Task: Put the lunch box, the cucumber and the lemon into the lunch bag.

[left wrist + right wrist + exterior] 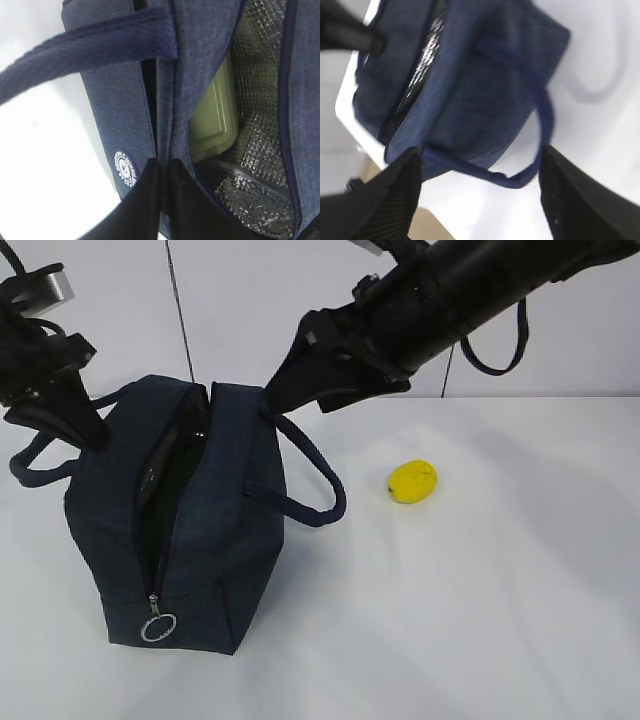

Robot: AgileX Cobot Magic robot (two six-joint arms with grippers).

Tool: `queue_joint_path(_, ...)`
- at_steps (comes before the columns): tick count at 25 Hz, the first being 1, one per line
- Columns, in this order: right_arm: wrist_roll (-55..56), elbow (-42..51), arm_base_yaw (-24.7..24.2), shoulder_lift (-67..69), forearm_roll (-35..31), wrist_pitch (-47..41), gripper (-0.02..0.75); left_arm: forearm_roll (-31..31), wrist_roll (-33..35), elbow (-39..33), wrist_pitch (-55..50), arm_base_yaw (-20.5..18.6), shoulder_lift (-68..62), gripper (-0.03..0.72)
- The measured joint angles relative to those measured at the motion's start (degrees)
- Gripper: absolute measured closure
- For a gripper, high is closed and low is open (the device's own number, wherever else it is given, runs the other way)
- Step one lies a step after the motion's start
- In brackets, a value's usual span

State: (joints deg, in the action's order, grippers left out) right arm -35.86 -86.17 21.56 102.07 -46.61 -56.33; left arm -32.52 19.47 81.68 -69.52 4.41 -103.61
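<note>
Lunch box (215, 120) bagged; left hand (162, 172) pinches lunch bag (215, 530) rim, right hand (477, 175) spread. Lemon (413, 481) next.

The lunch bag (190, 520) stands on the left of the table (480, 600) with the lunch box (215, 120) inside it, and the lemon (412, 481) lies apart to its right.

Lunch box (215, 120) half hidden — cucumber unseen.
</note>
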Motion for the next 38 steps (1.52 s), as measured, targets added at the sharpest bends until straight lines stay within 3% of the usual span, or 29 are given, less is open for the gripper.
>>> queue_joint_path(6,10.8,0.0,-5.9,-0.4,0.8,-3.6,0.202,0.1,0.0,0.0,0.0,0.0,0.0,0.688)
queue_joint_path(13,21.8,0.0,-12.0,-0.4,3.5,-0.1,0.202,0.3,0.0,0.0,0.0,0.0,0.0,0.688)
queue_joint_path(21,41.1,-5.5,-12.0,-0.4,27.2,-3.2,0.203,0.4,0.0,0.0,0.0,0.0,0.0,0.688)
queue_joint_path(26,50.4,-6.8,-12.1,-0.4,29.0,-5.9,0.203,0.4,0.0,0.0,0.0,0.0,0.0,0.688)
queue_joint_path(33,54.6,-6.8,-12.1,-0.1,32.8,-6.5,0.203,0.4,0.0,0.0,0.0,0.0,0.0,0.688)
queue_joint_path(38,73.0,-6.8,-8.2,0.2,43.4,-2.5,0.21,0.3,0.0,0.0,0.0,0.0,0.0,0.688)
